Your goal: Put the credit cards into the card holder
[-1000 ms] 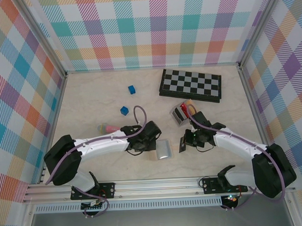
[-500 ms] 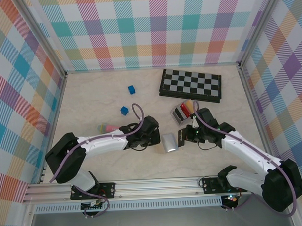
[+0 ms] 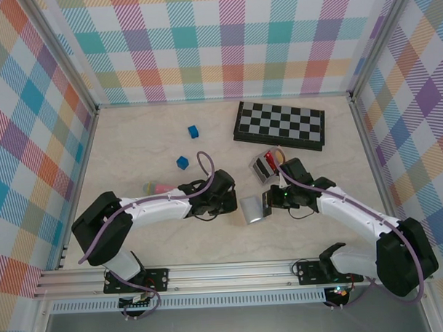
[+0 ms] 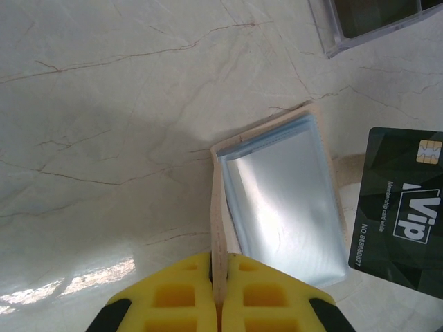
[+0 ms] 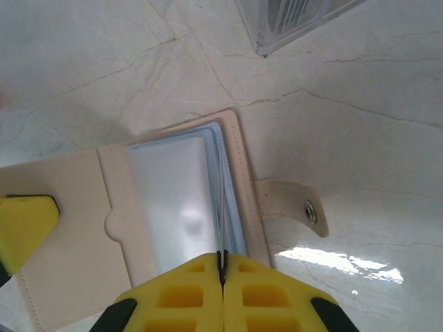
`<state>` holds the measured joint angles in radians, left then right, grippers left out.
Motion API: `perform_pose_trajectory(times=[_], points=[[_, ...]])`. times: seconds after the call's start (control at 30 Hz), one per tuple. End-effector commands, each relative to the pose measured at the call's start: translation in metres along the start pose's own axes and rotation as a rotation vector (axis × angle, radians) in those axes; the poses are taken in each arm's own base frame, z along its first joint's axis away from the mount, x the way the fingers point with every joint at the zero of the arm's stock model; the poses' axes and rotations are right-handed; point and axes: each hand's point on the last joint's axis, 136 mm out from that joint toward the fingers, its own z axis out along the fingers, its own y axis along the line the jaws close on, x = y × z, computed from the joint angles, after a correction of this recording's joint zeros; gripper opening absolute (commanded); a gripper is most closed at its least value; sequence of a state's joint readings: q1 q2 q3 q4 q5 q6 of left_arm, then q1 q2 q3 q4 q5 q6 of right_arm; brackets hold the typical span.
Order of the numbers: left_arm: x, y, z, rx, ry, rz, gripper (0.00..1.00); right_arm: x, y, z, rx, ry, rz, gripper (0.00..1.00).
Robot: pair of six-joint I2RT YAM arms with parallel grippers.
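The tan card holder (image 3: 251, 209) lies open on the table, its blue-grey sleeves (image 4: 284, 200) facing up. My left gripper (image 4: 220, 259) is shut on the upright tan flap (image 4: 219, 207) and stands at the wallet's left (image 3: 229, 203). My right gripper (image 5: 223, 257) is shut on a black credit card (image 4: 405, 207), which sits just right of the wallet (image 3: 266, 201). In the right wrist view that card is edge-on above the sleeves (image 5: 173, 200); I cannot tell whether it is inside a pocket. The snap strap (image 5: 297, 207) sticks out to the right. A red card (image 3: 270, 161) stands in the clear case.
The clear plastic case (image 3: 266, 165) lies just beyond the right gripper. A folded chessboard (image 3: 278, 124) sits at the back right. Two blue cubes (image 3: 193, 130) (image 3: 182, 162) and a pink-and-green object (image 3: 155, 188) are on the left half.
The left gripper has carried the wallet to the right and a little farther back. The right gripper has brought the black card up a little and slightly farther back.
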<state>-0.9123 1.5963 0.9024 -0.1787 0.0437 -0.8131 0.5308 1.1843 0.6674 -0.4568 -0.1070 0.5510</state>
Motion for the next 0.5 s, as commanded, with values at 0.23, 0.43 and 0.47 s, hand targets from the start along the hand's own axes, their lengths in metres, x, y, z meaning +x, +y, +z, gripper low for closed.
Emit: perform_pose_trajectory(times=[0.23, 0.43, 0.47], points=[[-0.006, -0.005, 0.005, 0.009, 0.017, 0.016, 0.00, 0.006, -0.010, 0.015, 0.027, 0.031, -0.051, 0.06], [-0.005, -0.003, 0.007, 0.002, 0.023, 0.018, 0.00, 0.006, -0.004, 0.018, -0.003, 0.041, -0.031, 0.05], [-0.005, -0.002, 0.007, 0.000, 0.025, 0.018, 0.00, 0.006, 0.000, 0.017, -0.022, 0.042, -0.029, 0.05]])
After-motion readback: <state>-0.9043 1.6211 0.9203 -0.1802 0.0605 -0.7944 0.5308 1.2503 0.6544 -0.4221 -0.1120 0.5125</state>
